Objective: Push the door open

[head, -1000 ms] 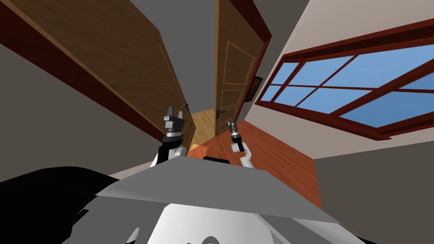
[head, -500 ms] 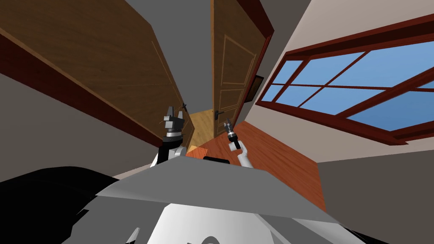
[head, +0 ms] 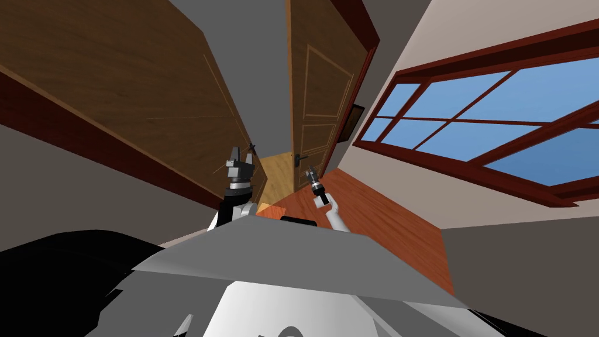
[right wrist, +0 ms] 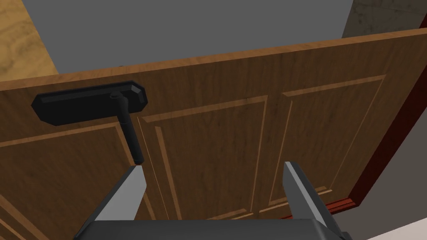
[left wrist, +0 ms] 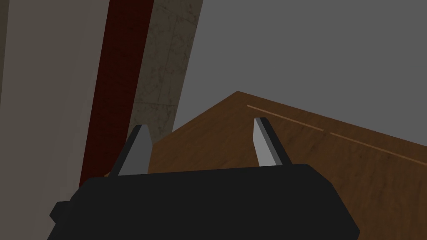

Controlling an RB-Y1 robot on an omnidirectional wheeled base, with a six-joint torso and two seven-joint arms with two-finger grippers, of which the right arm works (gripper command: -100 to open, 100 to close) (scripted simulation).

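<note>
Right gripper (right wrist: 212, 165), fingers spread and empty, may snag the black handle (right wrist: 129, 135) beside one finger while pushing the door (right wrist: 233, 125).

Left gripper (left wrist: 200, 124) is sitting with its fingers (left wrist: 137, 152) spread wide, nothing between them, pointing across a brown wooden door (left wrist: 292, 166) (thin inlay line on it), dark red trim (left wrist: 112, 83) running alongside.
</note>
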